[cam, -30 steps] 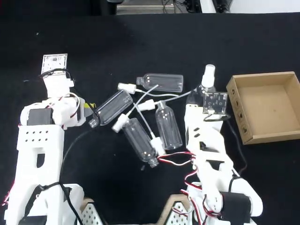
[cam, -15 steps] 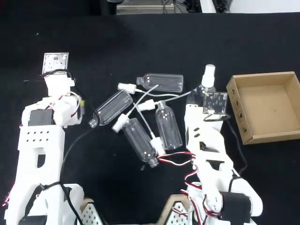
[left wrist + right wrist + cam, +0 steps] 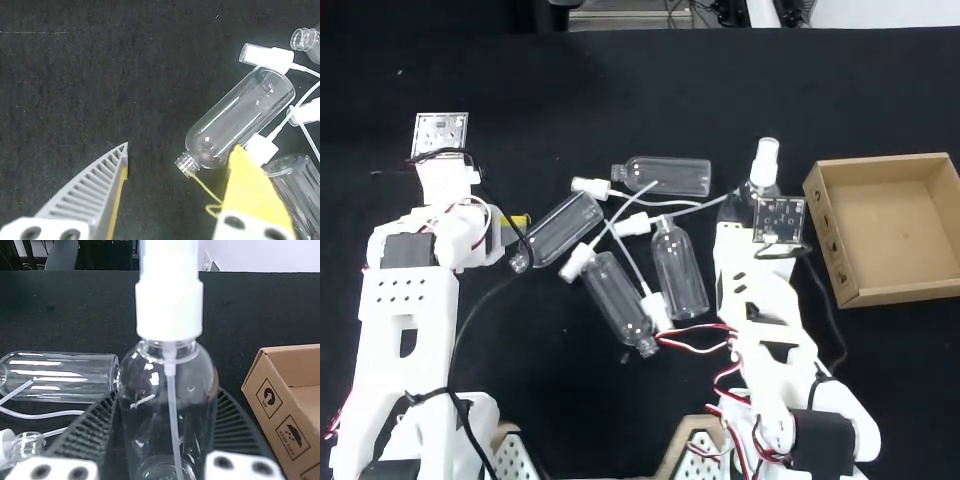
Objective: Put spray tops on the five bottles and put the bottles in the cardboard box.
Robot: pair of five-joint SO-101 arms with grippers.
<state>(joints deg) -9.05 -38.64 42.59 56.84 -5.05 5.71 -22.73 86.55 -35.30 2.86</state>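
High view: the left tool (image 3: 508, 232) sits on the left-edge side of the table (image 3: 620, 90) from the uncapped bottle (image 3: 558, 228), whose long axis slants away, neck nearest. Left wrist view: that tool (image 3: 181, 149) gapes wide, empty, the neck before its gap. Right wrist view: the right tool (image 3: 167, 440) clamps a capped bottle (image 3: 167, 385) upright, the cardboard box (image 3: 285, 390) near, toward the right edge.

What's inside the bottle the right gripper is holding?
A thin white dip tube runs down from the spray top inside the clear bottle. The bottle's base is hidden, low between the fingers of the right gripper.
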